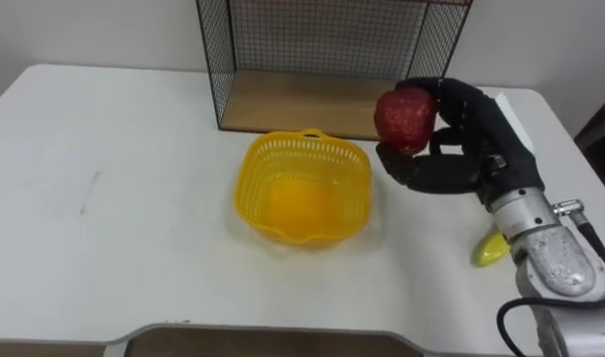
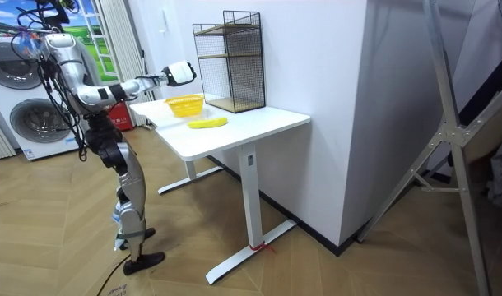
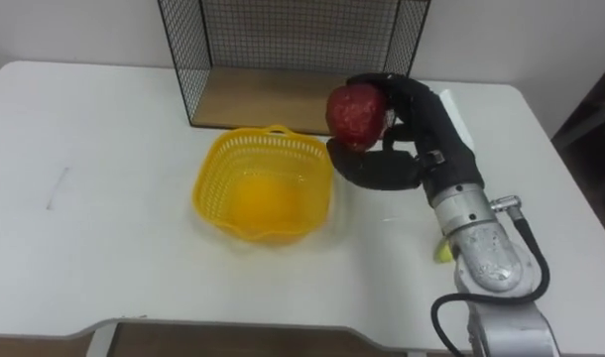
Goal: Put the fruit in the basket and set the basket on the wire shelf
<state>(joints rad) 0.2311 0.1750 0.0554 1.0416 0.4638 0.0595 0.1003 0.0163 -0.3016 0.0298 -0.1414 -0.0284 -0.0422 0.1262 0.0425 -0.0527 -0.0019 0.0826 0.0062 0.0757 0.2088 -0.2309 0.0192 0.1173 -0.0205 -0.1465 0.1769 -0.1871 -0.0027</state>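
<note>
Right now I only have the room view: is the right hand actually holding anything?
Observer: Yes. The right hand is curled round a red fruit, held up off the table.
Operator: Over the basket?
Observer: No. In the eye views the fruit is to the right of the yellow basket, past its rim and in front of the wire shelf.
Operator: Where is the banana from up there?
Observer: The banana lies on the table beneath the right forearm, with just one end showing.
</note>
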